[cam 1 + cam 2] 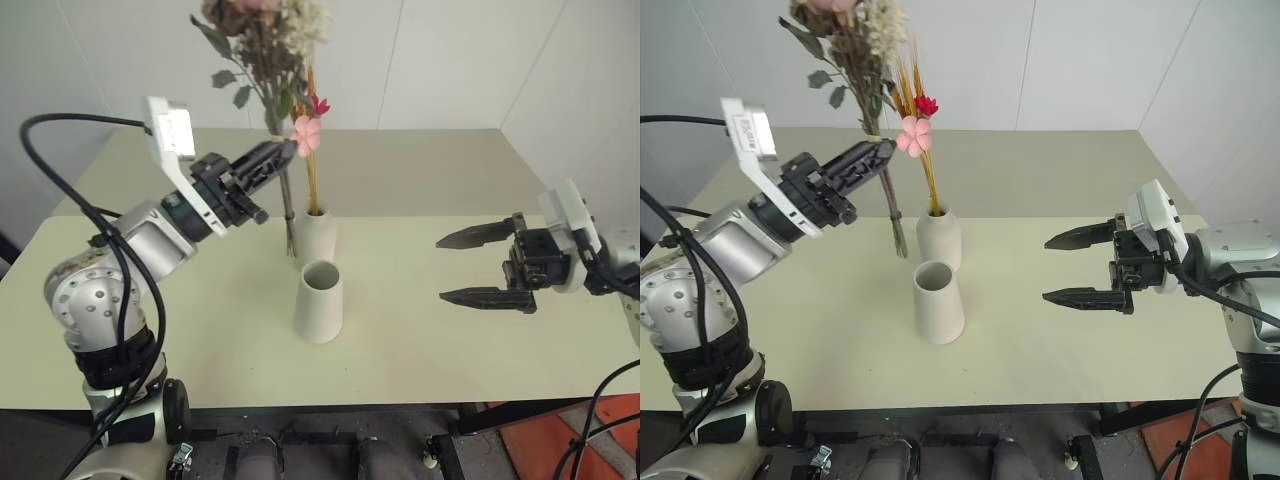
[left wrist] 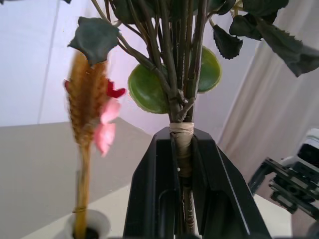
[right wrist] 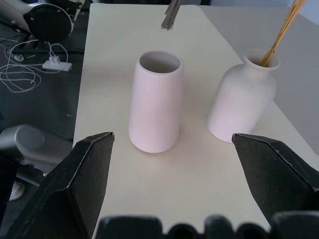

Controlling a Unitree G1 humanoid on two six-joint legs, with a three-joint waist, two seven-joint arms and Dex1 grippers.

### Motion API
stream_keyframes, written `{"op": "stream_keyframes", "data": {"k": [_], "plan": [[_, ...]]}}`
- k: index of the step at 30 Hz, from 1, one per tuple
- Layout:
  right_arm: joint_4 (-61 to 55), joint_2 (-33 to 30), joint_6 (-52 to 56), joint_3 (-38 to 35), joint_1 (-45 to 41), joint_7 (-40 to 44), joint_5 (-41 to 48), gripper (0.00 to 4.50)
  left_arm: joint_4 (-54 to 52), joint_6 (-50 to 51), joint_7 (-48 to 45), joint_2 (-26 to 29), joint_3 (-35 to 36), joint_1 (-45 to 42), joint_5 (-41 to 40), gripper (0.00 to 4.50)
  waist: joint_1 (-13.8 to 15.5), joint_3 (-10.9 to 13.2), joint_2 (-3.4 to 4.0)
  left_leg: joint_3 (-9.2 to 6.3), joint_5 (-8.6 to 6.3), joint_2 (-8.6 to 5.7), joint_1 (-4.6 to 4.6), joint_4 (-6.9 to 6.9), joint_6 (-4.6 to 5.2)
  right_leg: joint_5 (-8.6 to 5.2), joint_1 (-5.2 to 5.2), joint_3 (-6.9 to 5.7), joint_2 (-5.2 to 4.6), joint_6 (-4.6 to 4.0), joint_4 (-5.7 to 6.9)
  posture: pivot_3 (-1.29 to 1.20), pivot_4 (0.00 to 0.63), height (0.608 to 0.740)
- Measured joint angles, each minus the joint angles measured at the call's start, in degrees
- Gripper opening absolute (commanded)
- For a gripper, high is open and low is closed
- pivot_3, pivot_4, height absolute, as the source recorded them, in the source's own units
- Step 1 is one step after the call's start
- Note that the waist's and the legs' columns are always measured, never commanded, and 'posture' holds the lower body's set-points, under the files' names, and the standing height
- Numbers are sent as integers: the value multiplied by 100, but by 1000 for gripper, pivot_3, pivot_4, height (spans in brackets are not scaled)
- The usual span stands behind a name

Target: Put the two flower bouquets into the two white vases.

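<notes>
Counter [image 1: 420, 300] carries both vases. Bushy bouquet [image 1: 262, 60] sits upright in the left gripper [image 1: 283, 152], jaws clamped tight on its bound stems, stem ends hanging below the jaws, just left of the rounded vase [image 1: 315, 232] w/ the thin yellow bunch [image 1: 311, 150] already in. Empty cone vase [image 1: 320, 300] stands below and nearer than those jaws. Risk: dangling stems could clip either vase and tip it on the way over. Left arm raised, pointing inward-up; right gripper [image 1: 485, 266] level, jaws wide, empty, vases well beyond its tips.
</notes>
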Motion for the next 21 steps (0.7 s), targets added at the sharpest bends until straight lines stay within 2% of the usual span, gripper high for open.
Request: {"op": "stream_keyframes", "data": {"k": [4, 10, 17, 19, 21], "plan": [[-43, 0, 0, -16, 11, -26, 1, 4500, -2, -249, -45, -165, -409, 174, 8, 114, 8, 0, 0, 0, 0, -2, 0, 3, 0, 0, 4, 1, 0, 0, -1, 0, 150, 740], [-82, 0, 1, -33, 50, -79, 10, 4500, -3, -770, -211, -214, -1031, 367, 502, 114, 20, 0, 0, 0, 0, -3, 0, 5, 0, 0, 5, 1, 0, 0, -1, 0, 150, 740], [-173, 0, 3, -57, 111, -128, 54, 4500, -120, -990, -674, 384, -1855, 866, 1309, 114, 17, 0, 0, 0, 0, -2, -1, 5, 0, 0, 3, 2, 1, 1, -1, 0, 150, 740], [-178, 0, 3, -61, 116, -132, 78, 4500, -145, -1011, -740, 478, -1908, 923, 1436, 835, 21, 0, 0, 0, 0, -2, 0, 5, 0, 0, 4, 2, 1, 1, -1, 0, 150, 740], [-185, 0, 3, -61, 123, -136, 104, 4500, -219, -1080, -811, 544, -1901, 990, 1462, 1375, 22, 0, 0, 0, 0, -2, -1, 5, 0, 0, 4, 2, 0, 1, -2, 0, 150, 740]]}}
